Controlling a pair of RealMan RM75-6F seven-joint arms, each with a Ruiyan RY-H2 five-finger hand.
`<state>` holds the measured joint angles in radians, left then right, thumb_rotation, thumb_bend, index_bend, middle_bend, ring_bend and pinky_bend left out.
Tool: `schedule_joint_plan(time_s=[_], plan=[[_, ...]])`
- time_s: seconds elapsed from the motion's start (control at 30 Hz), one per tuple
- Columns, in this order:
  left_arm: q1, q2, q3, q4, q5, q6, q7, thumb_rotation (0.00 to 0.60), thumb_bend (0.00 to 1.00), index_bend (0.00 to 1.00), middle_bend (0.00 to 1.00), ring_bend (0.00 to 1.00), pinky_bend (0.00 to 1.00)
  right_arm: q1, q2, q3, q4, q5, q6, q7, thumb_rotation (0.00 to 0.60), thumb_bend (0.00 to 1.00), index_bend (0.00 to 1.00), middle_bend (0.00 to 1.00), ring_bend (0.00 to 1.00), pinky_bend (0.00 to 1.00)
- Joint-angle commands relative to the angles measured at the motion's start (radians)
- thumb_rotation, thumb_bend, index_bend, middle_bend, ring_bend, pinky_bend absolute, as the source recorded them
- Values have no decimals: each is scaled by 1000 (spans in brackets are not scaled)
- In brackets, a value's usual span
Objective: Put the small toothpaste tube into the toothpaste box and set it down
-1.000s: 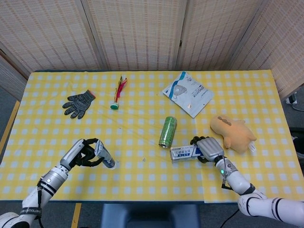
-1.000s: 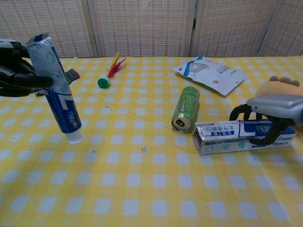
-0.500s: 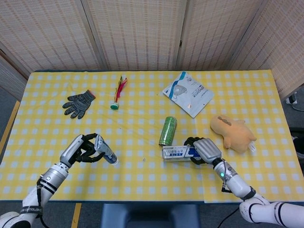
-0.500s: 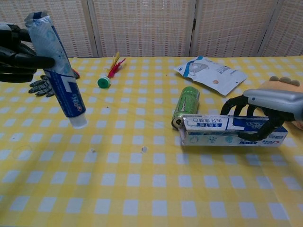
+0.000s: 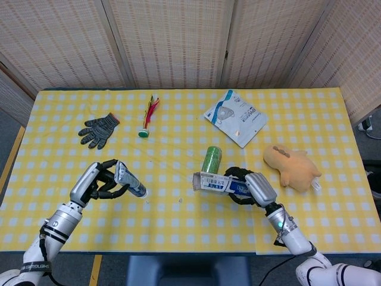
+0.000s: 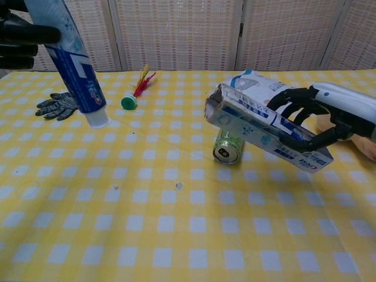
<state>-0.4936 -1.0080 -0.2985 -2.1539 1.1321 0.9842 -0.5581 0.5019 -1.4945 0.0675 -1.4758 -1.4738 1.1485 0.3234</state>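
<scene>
**Box and tube both raised, ready to be brought together**

The right hand (image 6: 320, 120) grips a long silver-and-blue cardboard toothpaste box (image 6: 264, 128). A second ago the box lay flat on the yellow checked tablecloth (image 5: 178, 226); now it is lifted clear and tilted, its open end raised toward nine o'clock, above a green drink can (image 6: 228, 145) lying on its side.

At the table's eight o'clock, the left hand (image 5: 98, 182) grips a small blue-and-white toothpaste tube (image 6: 73, 67) near its crimped end. The tube has risen too and hangs cap-down, well apart from the box.

Both task items are now airborne, so insertion looks like the next step: the tube's cap must meet the box's open mouth. Nothing is inside the box yet.

Further back lie a grey knitted glove (image 5: 98, 130), a packaged face mask (image 5: 236, 124) and a tan plush toy (image 5: 292, 167).
</scene>
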Motion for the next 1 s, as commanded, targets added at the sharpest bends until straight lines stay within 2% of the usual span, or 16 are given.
schedule_joint_plan(time_s=[0.03,0.17,0.37,0.57,1.0], plan=[[-6,20,-26,-30,-37,0,-17,600,413,806,1000,1000,1000,-22,-82,-2,89,-48,56,109,600,390,348,290,320,375],[-26,55,-56,-75,-94,-20,-15,600,412,806,1000,1000,1000,-17,-175,-13,191,-87,82,182,600,390,348,291,327,375],[-43,58,-89,-149,-166,41,42,600,412,805,1000,1000,1000,7,-266,-5,263,-102,76,260,600,389,348,291,328,375],[-89,36,-130,-202,-274,98,108,600,412,804,1000,1000,1000,28,-318,5,261,-123,93,293,600,389,348,291,326,375],[-163,-68,-147,-202,-318,158,215,600,412,803,1000,1000,1000,34,-359,26,216,-131,145,247,600,390,348,291,327,375]])
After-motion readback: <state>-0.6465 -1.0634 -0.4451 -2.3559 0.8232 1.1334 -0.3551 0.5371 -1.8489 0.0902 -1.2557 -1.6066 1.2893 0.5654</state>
